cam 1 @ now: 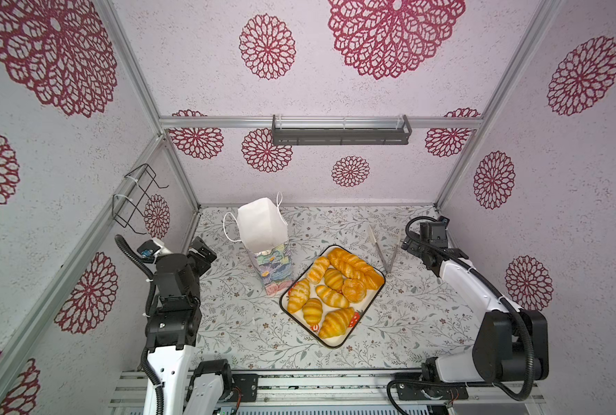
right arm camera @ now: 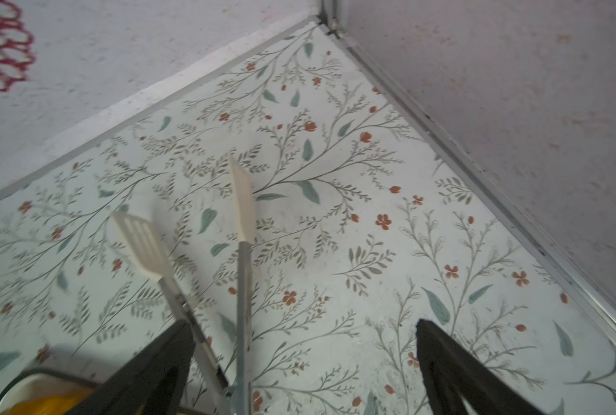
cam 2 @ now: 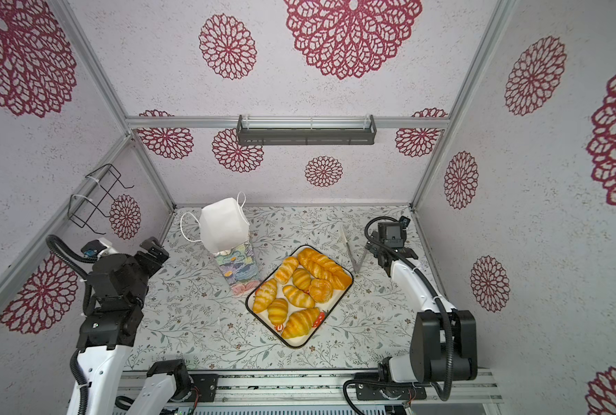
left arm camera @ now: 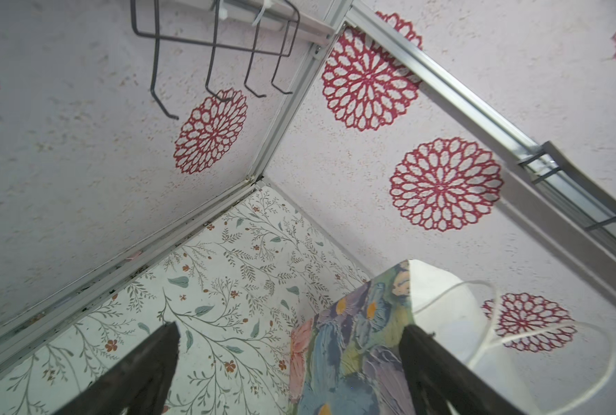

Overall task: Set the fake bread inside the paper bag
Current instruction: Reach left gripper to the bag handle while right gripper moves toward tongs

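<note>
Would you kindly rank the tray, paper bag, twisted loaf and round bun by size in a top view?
1. tray
2. paper bag (close: mouth nearer camera)
3. twisted loaf
4. round bun

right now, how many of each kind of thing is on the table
fake bread: 9 that can be told apart, packed tightly on the tray
paper bag: 1
tray: 1
tongs: 1
Total: 12
</note>
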Robot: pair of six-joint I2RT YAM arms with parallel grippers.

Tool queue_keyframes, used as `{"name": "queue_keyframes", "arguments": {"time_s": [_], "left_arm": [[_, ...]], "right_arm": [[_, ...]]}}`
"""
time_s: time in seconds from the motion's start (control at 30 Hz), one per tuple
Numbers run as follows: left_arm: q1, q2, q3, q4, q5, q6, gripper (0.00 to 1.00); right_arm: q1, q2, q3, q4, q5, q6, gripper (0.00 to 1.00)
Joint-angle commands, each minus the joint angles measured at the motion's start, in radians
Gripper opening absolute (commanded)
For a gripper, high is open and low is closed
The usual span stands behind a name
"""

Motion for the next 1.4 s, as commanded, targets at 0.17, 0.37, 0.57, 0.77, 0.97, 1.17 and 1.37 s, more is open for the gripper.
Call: {"name": "queue_keyframes", "arguments": {"time_s": [0.17, 0.37, 0.57, 0.77, 0.97, 1.17, 1.37], "left_arm": [[-0.002, 0.128, 0.223, -0.142, 0.242, 0.056, 1.00], [-0.002, 0.162, 0.271, -0.129, 0.274, 0.114, 1.00], [-0.002, 0.236, 0.327, -0.158, 0.360, 0.149, 1.00], [-0.002, 0.319, 0.347, -0.173, 0.415, 0.176, 0.99], [-0.002, 0.376, 0.337, -0.158, 0.439, 0.204, 0.89], [-0.002, 0.395, 0.301, -0.126, 0.449, 0.233, 0.65], [0.007, 0.395, 0.273, -0.112, 0.448, 0.264, 0.41]], "right_arm": [[0.064, -0.062, 0.068, 0.015, -0.117, -0.088, 0.99], [0.085, -0.050, 0.095, -0.038, -0.096, -0.117, 0.99], [0.111, -0.033, 0.078, -0.023, -0.109, -0.122, 0.99], [0.131, -0.022, 0.082, -0.030, -0.112, -0.120, 0.99], [0.143, -0.024, 0.077, -0.025, -0.102, -0.122, 0.99], [0.143, 0.020, 0.075, -0.045, -0.100, -0.120, 0.99], [0.143, 0.065, 0.075, -0.057, -0.101, -0.122, 0.99]]}}
